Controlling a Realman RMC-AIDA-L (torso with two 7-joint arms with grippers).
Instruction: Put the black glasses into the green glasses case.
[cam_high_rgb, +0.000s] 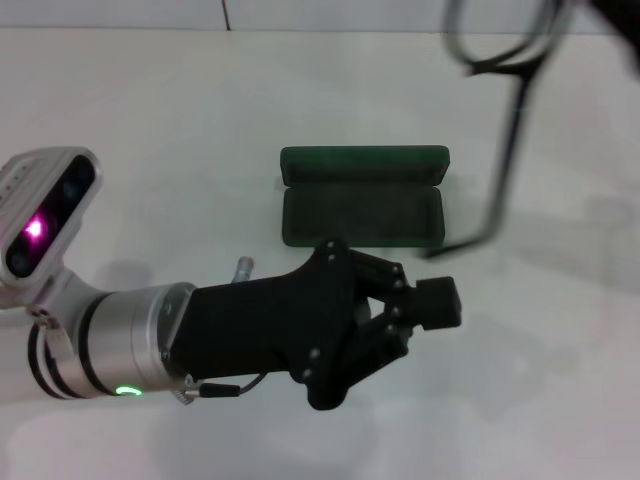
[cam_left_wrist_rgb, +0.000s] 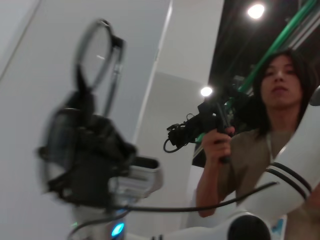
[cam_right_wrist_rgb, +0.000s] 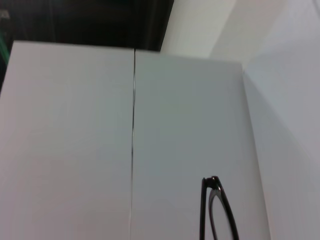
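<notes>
A: Head view first. Case (cam_high_rgb: 362, 196) lies open on the table (cam_high_rgb: 150, 130), lid back, lining up, nothing in it. Glasses (cam_high_rgb: 505, 75) are up in the air, above and to the right of the case, one temple hanging down toward the case's right end. Right gripper itself is mostly out of shot at the top right corner, so can't tell from here how it pinches them.

B: And the left gripper (cam_high_rgb: 425, 305)?

A: Well above the table just in front of the case, arm reaching in from the left, wrist roughly level, fingers closed together w/ nothing between them.

B: Left wrist view?

A: Looks across at the right gripper (cam_left_wrist_rgb: 87, 132): blurred, glasses (cam_left_wrist_rgb: 97, 60) sticking up out of it, so it's clamped on the frame. Person w/ a camera behind.

B: Right wrist view?

A: Only wall panels and one lens rim (cam_right_wrist_rgb: 218, 215) at the bottom edge. Own fingers not visible.

B: Risks?

A: Temples are spread, so I'd guess the dangling one catches the case rim on the way down, or the frame lands askew. Left gripper sits close enough to crowd the descent.
</notes>
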